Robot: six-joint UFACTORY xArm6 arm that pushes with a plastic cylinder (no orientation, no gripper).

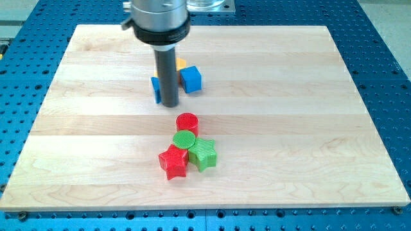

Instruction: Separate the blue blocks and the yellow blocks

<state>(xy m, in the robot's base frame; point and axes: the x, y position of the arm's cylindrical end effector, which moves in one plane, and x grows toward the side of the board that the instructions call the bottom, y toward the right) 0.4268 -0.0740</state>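
Where the dark rod comes down from the view's top, you can see my tip (169,104) resting on the wooden bench (308,128) right at the lower edge of the blue-and-yellow cluster. No pincer is fitted to this arm, so you have no open or closed state to read; the rod alone does the work.

Look just to the view's right of the rod and you find the blue cube (191,79), fully visible and sitting very close beside the shaft. To the view's left of the rod a sliver of a second blue block (155,89) shows; the rod covers most of it, so you cannot make out its shape. Above the blue cube, a small orange-yellow edge of a yellow block (182,63) peeks out from behind the rod; its shape is also hidden, and you cannot tell whether another yellow block sits behind the shaft.

Below the tip, apart from the blue pieces, you see a tight group: a red cylinder (187,122) at its top, a green cylinder (184,139) touching it underneath, a red star (173,162) at the lower left, and a green star (203,154) at the lower right.
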